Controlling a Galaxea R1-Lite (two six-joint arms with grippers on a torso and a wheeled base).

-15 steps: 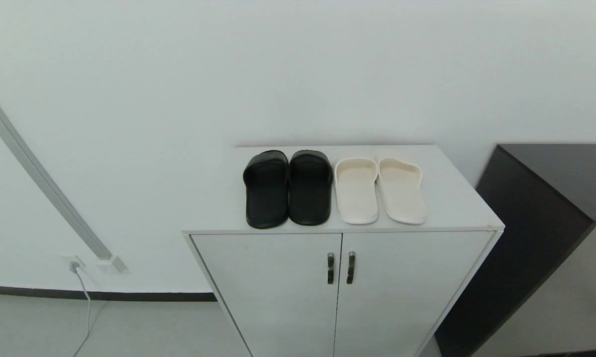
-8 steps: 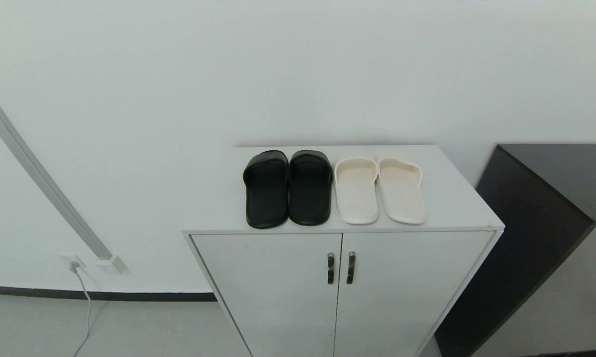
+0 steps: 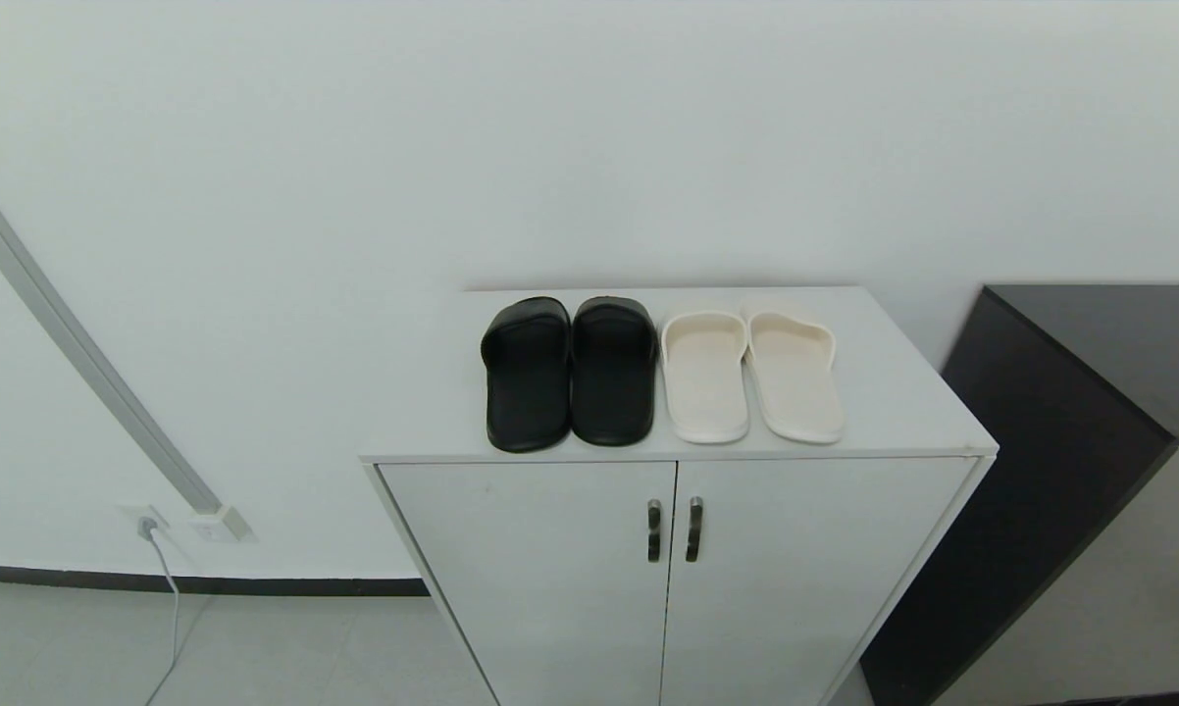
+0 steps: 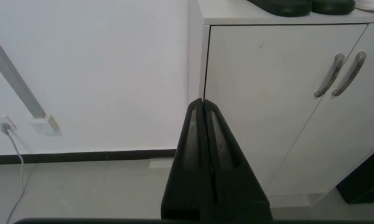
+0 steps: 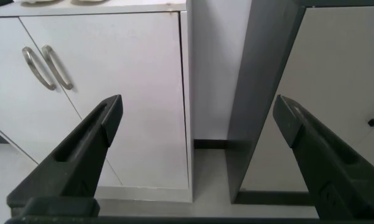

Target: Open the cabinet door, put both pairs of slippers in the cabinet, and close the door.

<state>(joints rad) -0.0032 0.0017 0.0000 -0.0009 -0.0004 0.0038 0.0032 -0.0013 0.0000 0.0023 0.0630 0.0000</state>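
The black slippers (image 3: 570, 373) and the cream slippers (image 3: 751, 376) lie side by side on top of the white cabinet (image 3: 903, 412), at the centre of the head view. The cabinet doors are closed. The left gripper (image 4: 203, 107) has its fingers pressed together, and the right gripper (image 5: 198, 106) is spread wide. Both are apart from the doors and hold nothing.

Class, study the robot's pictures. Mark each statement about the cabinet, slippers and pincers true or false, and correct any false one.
1. Both doors of the cabinet are shut. True.
2. The black slippers lie left of the white slippers. True.
3. The left pincer is open. False: it is shut.
4. The right pincer grips a handle. False: it is open, holds nothing and is apart from the handles.
5. One white slipper is inside the cabinet. False: both pairs lie on the cabinet's top.
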